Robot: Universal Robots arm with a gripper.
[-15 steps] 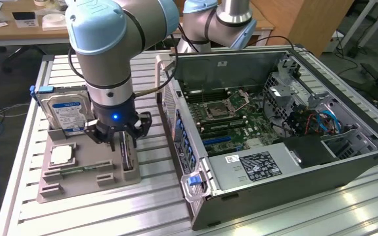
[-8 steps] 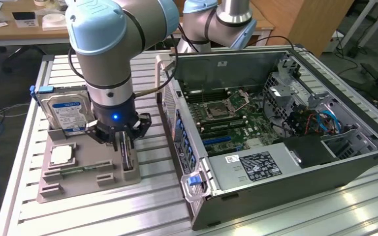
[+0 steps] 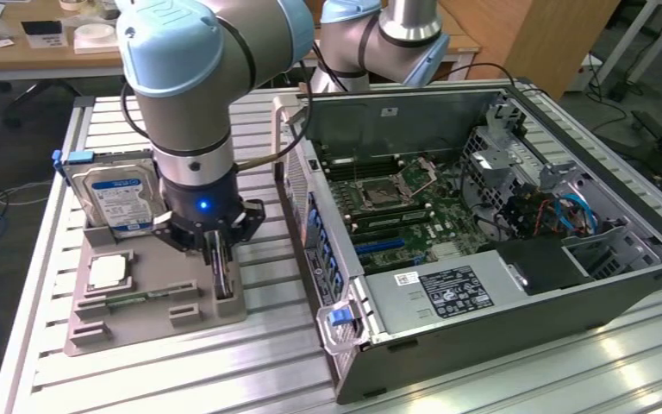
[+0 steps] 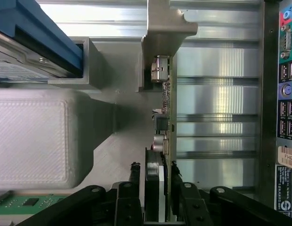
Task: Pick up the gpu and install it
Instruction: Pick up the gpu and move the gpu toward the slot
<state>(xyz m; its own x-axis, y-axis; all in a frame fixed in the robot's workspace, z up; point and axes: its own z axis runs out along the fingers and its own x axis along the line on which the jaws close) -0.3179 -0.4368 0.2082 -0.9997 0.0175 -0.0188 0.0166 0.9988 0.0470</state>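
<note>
Ext view: arm stood over grey holder (image 3: 135,321) on table (image 3: 193,375), at ext view's left, beside open PC case (image 3: 481,345). Gripper (image 3: 221,267) was down at the holder's edge nearest the case. The gpu (image 3: 224,291) stood on edge in a slot there, long axis running along that edge, near to far. Hard drive (image 3: 118,194) stood upright at holder's far edge.

Wrist view: gpu (image 4: 161,123) seen edge-on, thin. Its long axis ran straight away from the gripper (image 4: 155,174) to the silver bracket (image 4: 165,28), which pointed twd the hard-drive (image 4: 37,42) end of the holder (image 4: 122,136). Black cooler faced holder's middle; green board faced the case (image 4: 285,70). Fingers (image 4: 136,181) sat one each side of the card, partly spread w/ a slim gap on the cooler side, not pinching it.
</note>
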